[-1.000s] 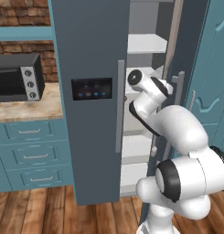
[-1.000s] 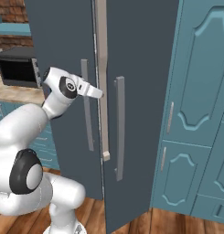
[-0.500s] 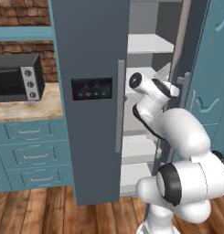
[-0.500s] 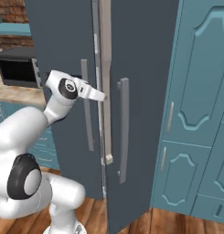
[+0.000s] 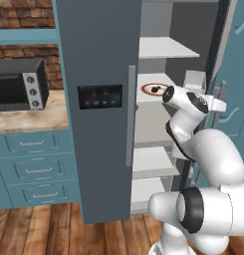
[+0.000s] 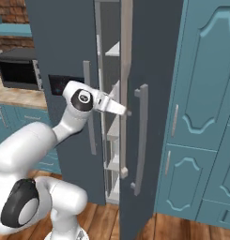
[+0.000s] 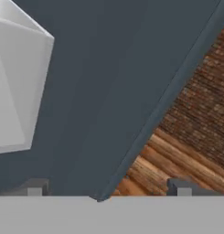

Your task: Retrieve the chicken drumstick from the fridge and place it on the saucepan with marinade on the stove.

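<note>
Right door of the tall slate-grey two-door fridge (image 5: 98, 99) stands wider than a second ago; two-finger gripper (image 7: 106, 188) sits at its edge, jaws apart, clamping nothing. Small dark-brown lumpy chicken drumstick (image 5: 155, 89) lies on a red-rimmed white round plate (image 5: 145, 88) on the middle shelf, 10 o'clock of the wrist.

Glossy white robot arm (image 5: 208, 149) built of rounded, bulbous segments, with dark grey circular caps at its joints.

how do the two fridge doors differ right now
The left fridge door is shut flat and carries a dark panel with blue lights. The right fridge door is swung open, showing the shelves and a plate, and has no panel. Both are slate-grey with long vertical grey handles.
</note>
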You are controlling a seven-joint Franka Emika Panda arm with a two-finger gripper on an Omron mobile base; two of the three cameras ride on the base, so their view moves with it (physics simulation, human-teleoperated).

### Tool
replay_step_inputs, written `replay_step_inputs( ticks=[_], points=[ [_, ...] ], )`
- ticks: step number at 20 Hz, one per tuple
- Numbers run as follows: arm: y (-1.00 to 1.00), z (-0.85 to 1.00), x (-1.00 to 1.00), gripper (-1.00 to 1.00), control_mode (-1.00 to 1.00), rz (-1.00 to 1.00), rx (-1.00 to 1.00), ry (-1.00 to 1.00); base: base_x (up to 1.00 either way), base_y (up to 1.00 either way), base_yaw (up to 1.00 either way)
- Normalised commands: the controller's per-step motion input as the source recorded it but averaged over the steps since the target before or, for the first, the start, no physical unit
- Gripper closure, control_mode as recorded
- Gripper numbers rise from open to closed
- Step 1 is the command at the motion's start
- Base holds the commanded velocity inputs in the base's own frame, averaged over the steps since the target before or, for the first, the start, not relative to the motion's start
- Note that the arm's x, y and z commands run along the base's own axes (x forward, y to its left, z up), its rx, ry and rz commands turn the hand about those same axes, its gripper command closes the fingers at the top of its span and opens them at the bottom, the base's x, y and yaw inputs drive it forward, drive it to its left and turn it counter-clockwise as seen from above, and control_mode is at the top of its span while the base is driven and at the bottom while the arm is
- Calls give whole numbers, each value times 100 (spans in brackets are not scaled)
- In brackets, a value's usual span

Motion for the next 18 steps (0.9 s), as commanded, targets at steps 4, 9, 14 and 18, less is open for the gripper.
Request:
replay_step_inputs(
  ticks=[4, 9, 14, 18],
  points=[
    [-100, -30, -67, -100, -100, -25, -13, 17, 0, 0, 0],
    [-100, -52, -49, -100, -100, -33, -17, 18, 0, 0, 0],
    [-100, -59, -5, -100, -100, -42, -11, 18, 0, 0, 0],
    [-100, -25, 9, -100, -100, -42, -1, 7, 0, 0, 0]
  ],
)
